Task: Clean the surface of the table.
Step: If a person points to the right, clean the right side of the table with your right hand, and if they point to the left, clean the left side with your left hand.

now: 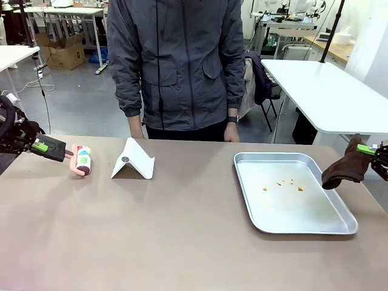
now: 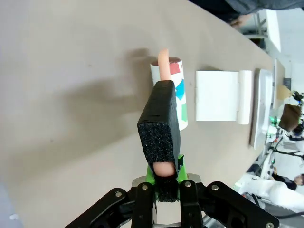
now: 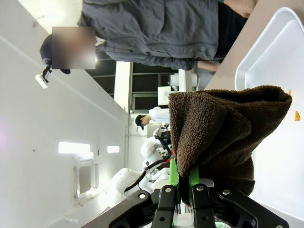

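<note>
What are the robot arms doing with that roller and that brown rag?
The left gripper is shut on the pink handle of a sticky roller, whose roll sits low at the left side of the table. The right gripper is shut on a brown cloth, held up beside the right edge of the silver tray. A few orange crumbs lie in the tray. A white folded card stands near the roller, and a person stands at the far side.

The left gripper [image 1: 41,146] and right gripper [image 1: 366,148] are black with green parts [image 2: 150,177] and silver screws [image 2: 212,187]. The person [image 1: 176,60] wears a grey zip jacket [image 1: 182,36] and dark watch [image 1: 233,119].
</note>
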Robot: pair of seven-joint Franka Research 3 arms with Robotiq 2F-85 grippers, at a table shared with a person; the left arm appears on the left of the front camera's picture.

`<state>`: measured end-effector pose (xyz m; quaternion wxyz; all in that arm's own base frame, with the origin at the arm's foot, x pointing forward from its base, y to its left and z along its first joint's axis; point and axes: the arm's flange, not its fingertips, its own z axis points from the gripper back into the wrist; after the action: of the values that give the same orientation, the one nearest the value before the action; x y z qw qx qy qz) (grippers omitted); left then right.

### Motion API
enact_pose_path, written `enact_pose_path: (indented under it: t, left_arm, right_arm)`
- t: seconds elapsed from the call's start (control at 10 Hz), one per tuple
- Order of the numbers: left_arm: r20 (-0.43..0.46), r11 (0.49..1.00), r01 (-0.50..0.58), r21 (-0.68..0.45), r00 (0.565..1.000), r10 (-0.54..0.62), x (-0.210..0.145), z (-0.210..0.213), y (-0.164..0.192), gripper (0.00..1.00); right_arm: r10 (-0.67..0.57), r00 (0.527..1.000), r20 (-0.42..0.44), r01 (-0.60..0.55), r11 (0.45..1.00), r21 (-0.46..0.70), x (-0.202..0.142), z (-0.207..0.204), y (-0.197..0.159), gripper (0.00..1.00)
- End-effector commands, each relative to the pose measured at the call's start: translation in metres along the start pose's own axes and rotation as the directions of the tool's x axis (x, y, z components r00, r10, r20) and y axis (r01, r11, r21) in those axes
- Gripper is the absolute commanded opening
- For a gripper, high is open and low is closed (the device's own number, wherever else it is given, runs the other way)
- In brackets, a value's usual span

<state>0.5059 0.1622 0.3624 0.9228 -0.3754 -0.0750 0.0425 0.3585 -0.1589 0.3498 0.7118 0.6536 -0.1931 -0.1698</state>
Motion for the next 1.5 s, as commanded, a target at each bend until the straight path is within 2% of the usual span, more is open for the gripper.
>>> enact_pose_path:
  t: [0.0,0.2,0.3,0.6,0.9,1.0,1.1,1.2,1.4]
  left_arm:
    - [-0.009,0.982,0.062,-0.176,0.998,-0.065,-0.022,0.020,-0.013,0.18]
    - [0.047,0.895,0.147,-0.422,0.989,-0.140,-0.048,0.067,-0.017,0.18]
    - [0.059,0.851,0.184,-0.491,0.982,-0.178,-0.068,0.090,-0.013,0.18]
    - [0.042,0.766,0.210,-0.607,0.972,-0.232,-0.134,0.132,0.029,0.18]
    - [0.007,0.690,0.149,-0.708,0.979,-0.204,-0.163,0.136,0.092,0.18]
    - [-0.022,0.685,0.117,-0.720,0.981,-0.190,-0.165,0.132,0.106,0.18]
    - [-0.033,0.704,0.088,-0.704,0.987,-0.156,-0.164,0.125,0.114,0.18]
    - [-0.001,0.712,0.126,-0.691,0.985,-0.175,-0.174,0.100,0.086,0.18]
    - [-0.001,0.712,0.126,-0.691,0.985,-0.175,-0.174,0.100,0.086,0.18]
  right_arm:
    - [0.008,1.000,-0.013,-0.008,1.000,0.006,-0.002,0.000,0.006,0.00]
    - [0.008,1.000,-0.013,-0.008,1.000,0.006,-0.002,0.000,0.006,0.00]
    - [0.008,1.000,-0.013,-0.008,1.000,0.006,-0.002,0.000,0.006,0.00]
    - [0.008,1.000,-0.013,-0.008,1.000,0.006,-0.002,0.000,0.006,0.00]
    - [0.008,1.000,-0.013,-0.008,1.000,0.006,-0.002,0.000,0.006,0.00]
    - [0.008,1.000,-0.013,-0.008,1.000,0.006,-0.002,0.000,0.006,0.00]
    - [0.008,1.000,-0.013,-0.008,1.000,0.006,-0.002,0.000,0.006,0.00]
    - [0.008,1.000,-0.013,-0.008,1.000,0.006,-0.002,0.000,0.006,0.00]
    - [0.008,1.000,-0.013,-0.008,1.000,0.006,-0.002,0.000,0.006,0.00]
